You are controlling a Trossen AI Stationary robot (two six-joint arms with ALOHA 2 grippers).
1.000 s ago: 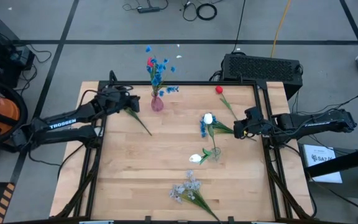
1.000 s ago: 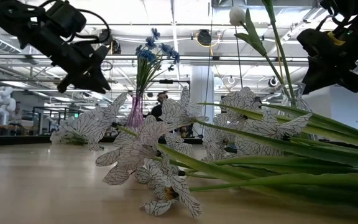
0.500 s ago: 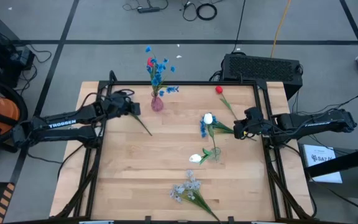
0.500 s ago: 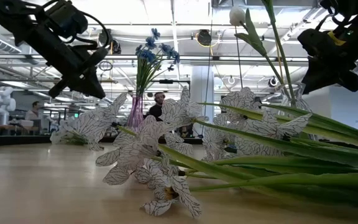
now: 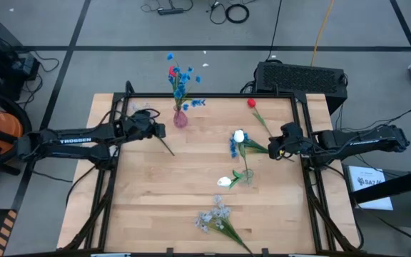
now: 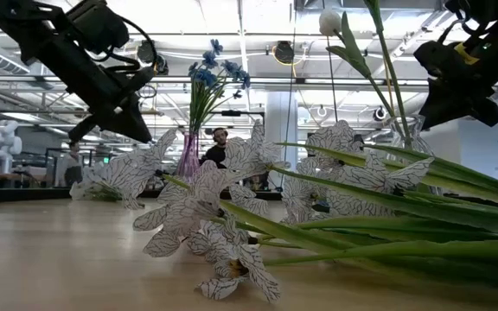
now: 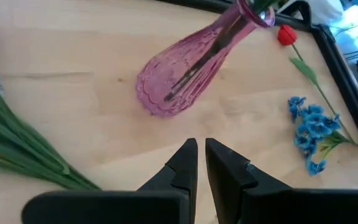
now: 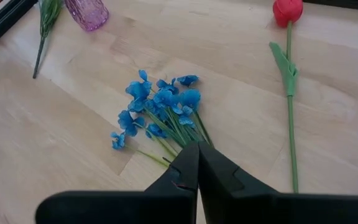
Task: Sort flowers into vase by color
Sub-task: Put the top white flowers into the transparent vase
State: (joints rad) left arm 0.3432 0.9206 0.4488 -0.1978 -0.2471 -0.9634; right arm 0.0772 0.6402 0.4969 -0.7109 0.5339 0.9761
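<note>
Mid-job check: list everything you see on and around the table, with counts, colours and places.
pink vase: one, far edge, left of centre
vase flowers: blue sprays plus one red bloom, in the pink vase
red tulip: one, lying far right
loose blue spray: one, centre right
clear vase: one, centre right
standing white tulip: one, in the clear vase
leaning white tulip: one, also in the clear vase
pale spray: one, near edge
green stem: one, pale blooms, by the left pincer
black box: one, beyond the table
left pincer: near the pink vase
right pincer: shut, at the loose blue spray's stems
</note>
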